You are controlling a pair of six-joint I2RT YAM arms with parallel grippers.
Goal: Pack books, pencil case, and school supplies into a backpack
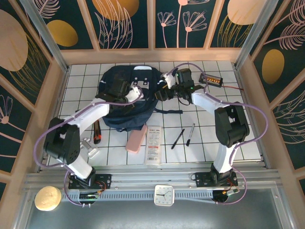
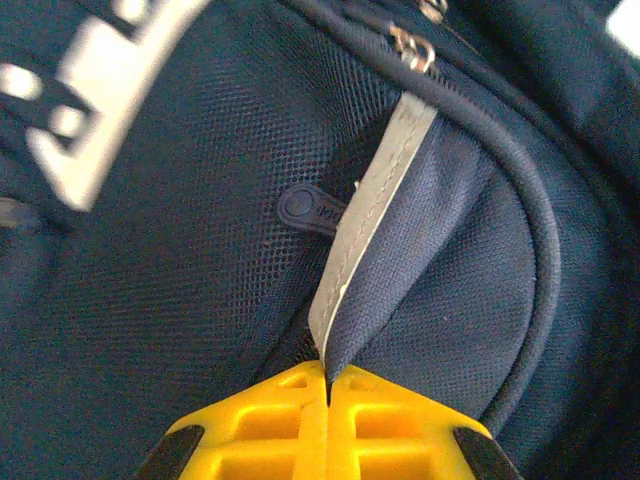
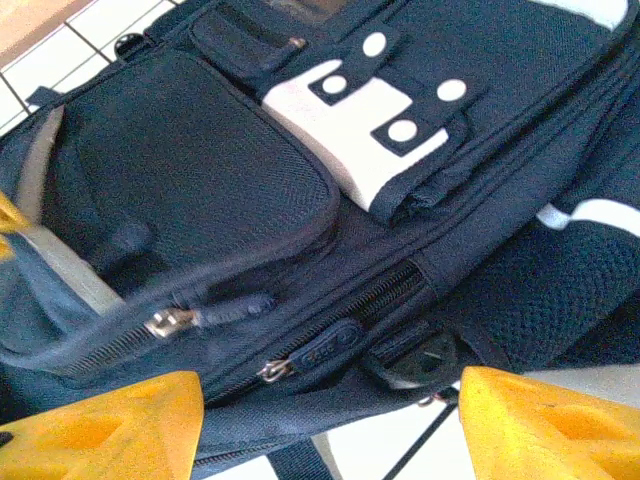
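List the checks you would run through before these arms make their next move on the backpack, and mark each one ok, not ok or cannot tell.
1. Left pincer holding the backpack: ok, shut on its pale stripe.
2. Right pincer ready to grasp: ok, open, a zip pull lying ahead between its fingers.
3. Zips open: not ok, the ones in the right wrist view look closed.
4. Items packed: not ok; pencil case, white booklet and two pens lie on the table.
5. Room inside the backpack: cannot tell, interior hidden.
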